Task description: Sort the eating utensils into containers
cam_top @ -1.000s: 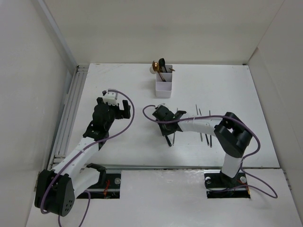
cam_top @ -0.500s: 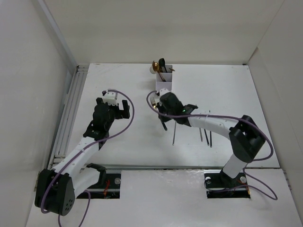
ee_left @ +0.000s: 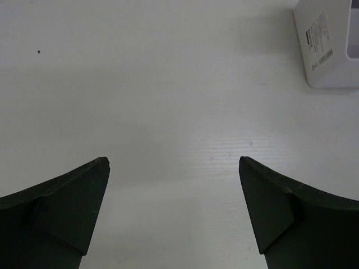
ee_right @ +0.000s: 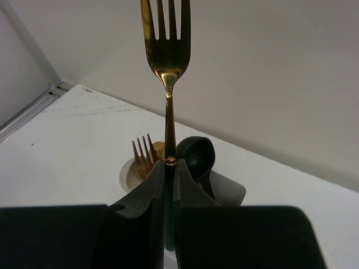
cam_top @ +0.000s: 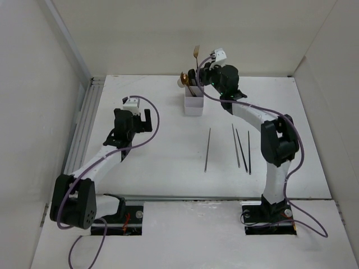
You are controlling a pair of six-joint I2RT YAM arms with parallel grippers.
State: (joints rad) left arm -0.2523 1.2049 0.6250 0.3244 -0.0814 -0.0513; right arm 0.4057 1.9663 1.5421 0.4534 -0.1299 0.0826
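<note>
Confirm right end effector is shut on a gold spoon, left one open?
Not a spoon: the right wrist view shows tines, a gold fork. The right end effector is shut on it; the left end effector is open.

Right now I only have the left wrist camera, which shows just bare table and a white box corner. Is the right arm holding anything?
Observer: Yes, the right tool is shut on a gold fork, tines up.
Operator: Where is it?
Observer: Raised by the far end of the white organiser.
Operator: Anything lying on the table?
Observer: Four dark chopsticks, right of centre.
</note>
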